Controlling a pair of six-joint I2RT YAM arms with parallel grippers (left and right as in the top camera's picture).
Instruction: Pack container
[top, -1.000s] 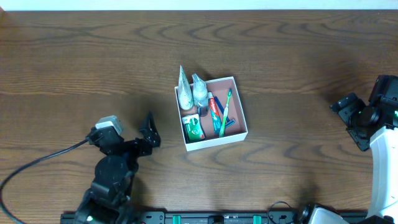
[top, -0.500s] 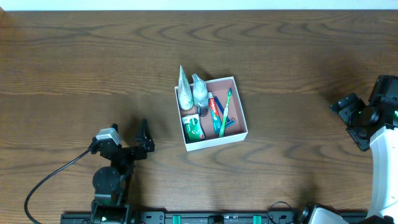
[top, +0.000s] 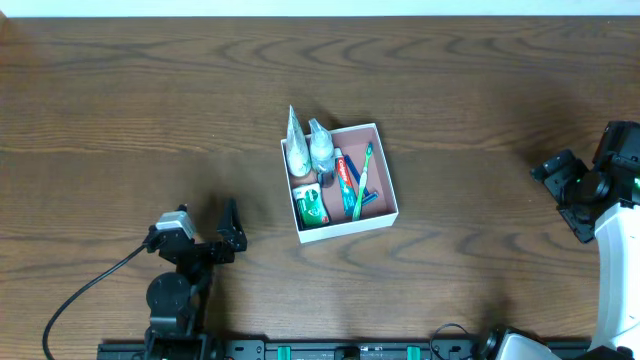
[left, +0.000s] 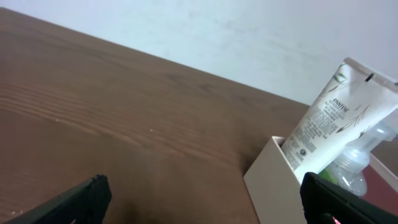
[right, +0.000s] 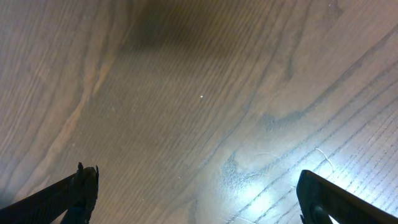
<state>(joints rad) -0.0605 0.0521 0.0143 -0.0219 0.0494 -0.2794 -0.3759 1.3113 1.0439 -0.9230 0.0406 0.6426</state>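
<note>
The container (top: 391, 200), a shallow white box with a pinkish-brown inside, sits at the table's middle. It holds a white Pantene tube (top: 296, 148), a small clear bottle (top: 321, 148), a green pack (top: 310, 206), a toothpaste tube (top: 345, 180) and a green toothbrush (top: 362, 182). My left gripper (top: 232, 230) is open and empty, held above the table at the front left, pointing toward the back of the table; its wrist view shows the box wall (left: 273, 186) and the tube (left: 329, 121). My right gripper (top: 560, 195) is open and empty at the far right, over bare wood (right: 199, 112).
A black cable (top: 85, 285) runs from the left arm toward the front left edge. The table is dark wood (top: 150, 110). The right arm's white body (top: 615, 270) stands at the right edge.
My left arm has drawn back toward the front edge and lowered, away from the box. The right arm and the box's contents have not moved.
</note>
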